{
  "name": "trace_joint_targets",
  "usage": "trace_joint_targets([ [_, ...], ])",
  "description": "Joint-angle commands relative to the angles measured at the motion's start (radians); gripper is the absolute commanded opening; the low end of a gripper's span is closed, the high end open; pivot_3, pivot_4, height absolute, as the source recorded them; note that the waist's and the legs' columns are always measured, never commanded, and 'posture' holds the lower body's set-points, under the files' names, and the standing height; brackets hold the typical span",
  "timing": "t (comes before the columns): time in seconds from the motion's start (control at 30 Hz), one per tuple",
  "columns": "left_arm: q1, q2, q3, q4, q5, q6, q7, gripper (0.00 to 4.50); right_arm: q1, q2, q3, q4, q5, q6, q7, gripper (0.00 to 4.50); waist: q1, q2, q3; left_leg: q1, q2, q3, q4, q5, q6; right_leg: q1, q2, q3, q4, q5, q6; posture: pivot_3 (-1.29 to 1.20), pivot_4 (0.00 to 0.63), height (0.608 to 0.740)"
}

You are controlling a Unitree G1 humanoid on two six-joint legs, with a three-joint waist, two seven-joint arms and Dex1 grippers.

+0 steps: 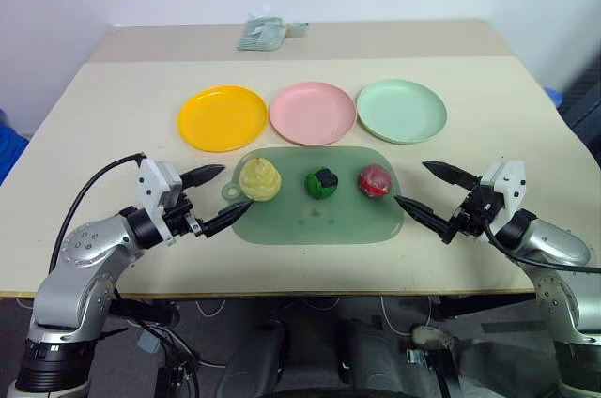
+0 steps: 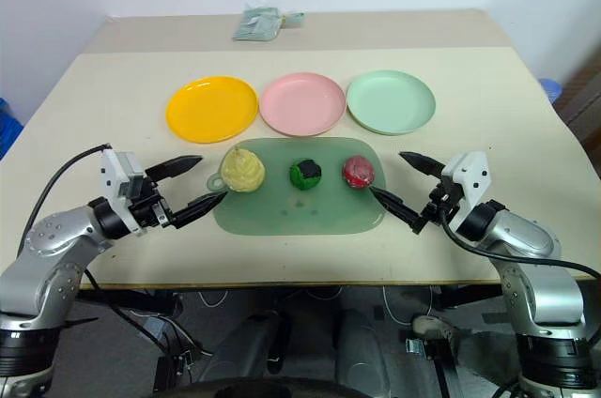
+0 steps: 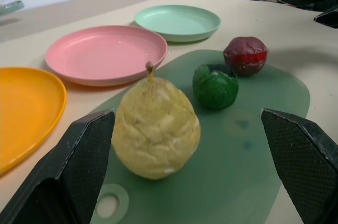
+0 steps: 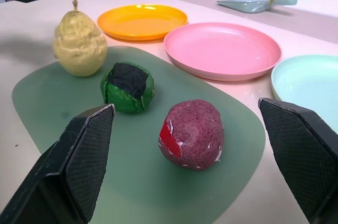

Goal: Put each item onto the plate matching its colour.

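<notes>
Left eye view: nothing sorted yet. Yellow pear (image 1: pixel 260 178), green ball (image 1: pixel 321 183), red ball (image 1: pixel 374 180) observed on green mat (image 1: pixel 319 220). Yellow plate (image 1: pixel 223 117), pink plate (image 1: pixel 313 113), mint plate (image 1: pixel 401 110) unfilled. Left gripper (image 1: pixel 215 195), right gripper (image 1: pixel 428 190) spread wide, nothing held.

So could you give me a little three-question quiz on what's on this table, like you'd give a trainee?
1. True or false: the pale yellow pear, the dark green ball and the red ball all sit on the green mat.
2. Which plate lies between the other two? A) yellow plate B) pink plate C) mint green plate
3. Fill in: the fingers of the left gripper and the right gripper are ____.

Key: 1 true; 2 B; 3 open, holding nothing.
</notes>
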Motion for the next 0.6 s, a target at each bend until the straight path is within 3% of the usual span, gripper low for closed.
trace_joint_targets([
  [0.03,0.006,0.012,0.013,-0.040,-0.008,-0.010,-0.009,4.50,0.004,-0.019,-0.032,-0.026,0.008,-0.017,0.012,4.47,0.000,0.000,0.000,0.000,0.000,0.000,0.000,0.000,0.000,0.000,0.000,0.000,0.000,0.000,0.000,0.00,0.150,0.740],
  [0.6,-0.059,-0.033,0.016,-0.045,-0.041,0.058,0.095,4.50,-0.017,-0.007,0.007,-0.078,0.019,-0.036,0.043,4.47,0.000,0.000,0.000,0.000,0.001,0.000,0.000,0.000,0.000,0.000,0.000,0.000,0.000,0.000,0.000,0.00,0.150,0.740],
])
